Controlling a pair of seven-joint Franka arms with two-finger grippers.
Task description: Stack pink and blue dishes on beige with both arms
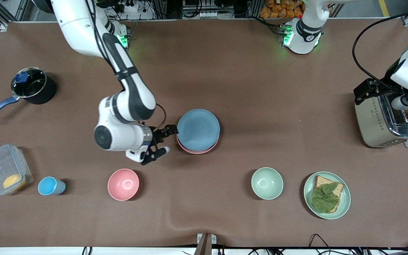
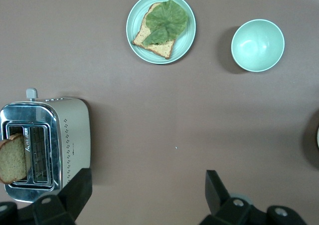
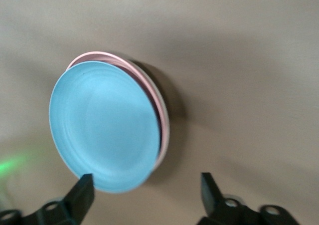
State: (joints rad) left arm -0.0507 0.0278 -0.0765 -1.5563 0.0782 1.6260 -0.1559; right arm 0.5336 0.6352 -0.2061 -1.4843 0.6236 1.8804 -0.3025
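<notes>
Worktop (image 1: 246, 88): stack sits mid-worktop. Blue plate (image 1: 198, 129) lies on top of pink plate (image 1: 197, 150); a pale rim under the pink in the right wrist view is probably the beige plate. Stacking looks done.

Right tool (image 1: 159, 142): released, empty, beside the stack.

Left tool (image 2: 144, 192): released, waiting over the worktop beside the toaster (image 1: 384, 118).

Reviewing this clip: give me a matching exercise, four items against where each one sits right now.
Items:
1. blue plate
2. leaf-topped bread
3. bread slice
4. right claw

Places:
A. in the toaster slot
B. open beside the plate stack
C. on the pink plate
D. on the pale green plate

Pairs: 1-C, 2-D, 3-A, 4-B
</notes>
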